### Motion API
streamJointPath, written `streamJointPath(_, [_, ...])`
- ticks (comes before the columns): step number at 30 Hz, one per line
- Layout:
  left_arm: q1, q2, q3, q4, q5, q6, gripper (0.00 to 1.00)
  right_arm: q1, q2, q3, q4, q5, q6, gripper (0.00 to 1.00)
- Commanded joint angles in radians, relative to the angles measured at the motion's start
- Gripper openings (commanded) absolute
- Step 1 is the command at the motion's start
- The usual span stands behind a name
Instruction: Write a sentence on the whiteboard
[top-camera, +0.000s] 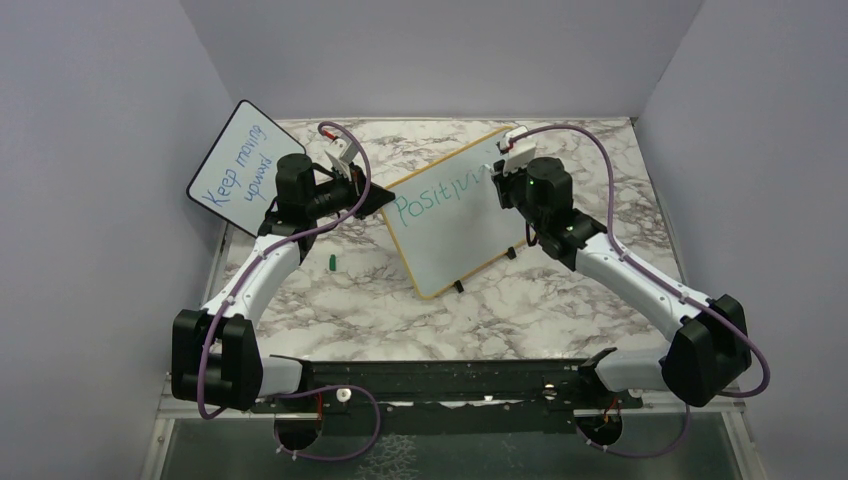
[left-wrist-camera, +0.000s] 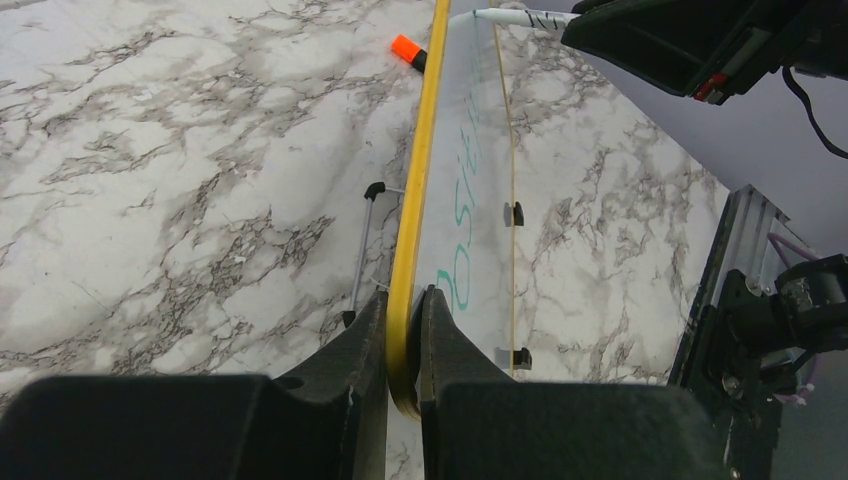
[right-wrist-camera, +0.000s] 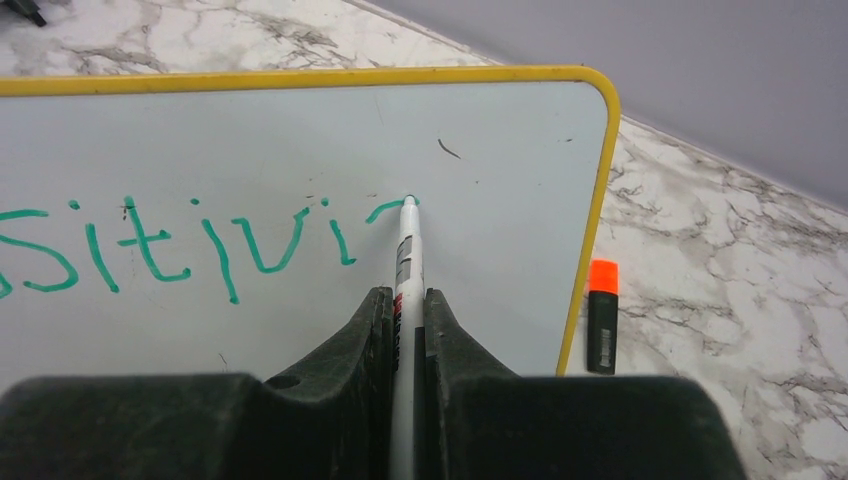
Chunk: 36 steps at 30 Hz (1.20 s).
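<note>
The whiteboard (top-camera: 455, 225) with a yellow frame stands tilted mid-table on small black feet. Green writing (top-camera: 440, 195) on it reads "Positivi" plus the start of one more stroke (right-wrist-camera: 385, 210). My left gripper (left-wrist-camera: 404, 305) is shut on the board's yellow left edge (left-wrist-camera: 415, 200). My right gripper (right-wrist-camera: 404, 305) is shut on a white marker (right-wrist-camera: 405, 250), whose green tip touches the board at the end of the writing. The marker also shows in the left wrist view (left-wrist-camera: 515, 17). The right gripper (top-camera: 510, 170) is at the board's upper right.
A smaller black-framed board (top-camera: 238, 165) with blue "Keep moving upward" leans at the back left. A black marker with an orange cap (right-wrist-camera: 601, 315) lies behind the whiteboard's right edge. A small green cap (top-camera: 330, 262) lies on the marble table (top-camera: 350, 300).
</note>
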Motion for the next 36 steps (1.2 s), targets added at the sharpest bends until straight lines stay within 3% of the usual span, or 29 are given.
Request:
streamJointPath(1, [-0.017, 0.037, -0.014, -0.119, -0.045, 0.086, 0.0, -0.006, -0.018, 0.045, 0.028, -0.06, -0.01, 0.0])
streamJointPath(36, [-0.017, 0.037, -0.013, -0.121, -0.046, 0.088, 0.0, -0.008, -0.043, -0.055, -0.03, -0.028, 0.004, 0.0])
